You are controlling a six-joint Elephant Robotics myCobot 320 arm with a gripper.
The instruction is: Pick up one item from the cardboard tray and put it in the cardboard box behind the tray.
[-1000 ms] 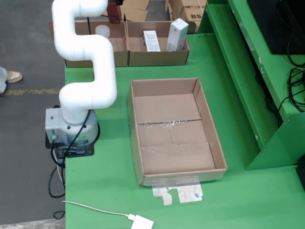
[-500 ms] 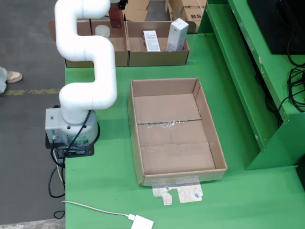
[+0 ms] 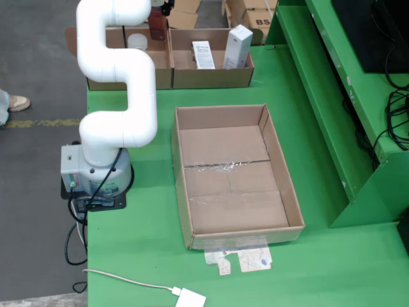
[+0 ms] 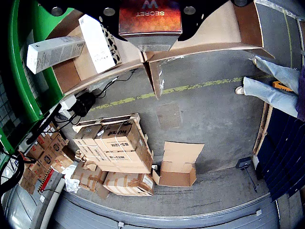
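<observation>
A dark red box (image 3: 156, 22) marked SECRET is held in the gripper (image 4: 150, 29), clamped between its jaws at the top of the wrist view. Directly below the gripper, the cardboard tray (image 3: 169, 75) is seen, with 2 white boxes (image 3: 203, 55) left in it to the gripper's right in the fixed view. The large empty cardboard box (image 3: 235, 176) lies well apart, nearer the camera.

My tool (image 4: 150, 36) hangs above the cardboard tray (image 3: 167, 75), where two white cartons (image 3: 238, 46) crowd its right compartment in the fixed view. Nearer than the tray, the big cardboard box (image 3: 233, 173) lies open-topped, its floor bare. Right of that box a green upright frame (image 3: 345, 121) walls off the tabletop (image 3: 140, 243).
</observation>
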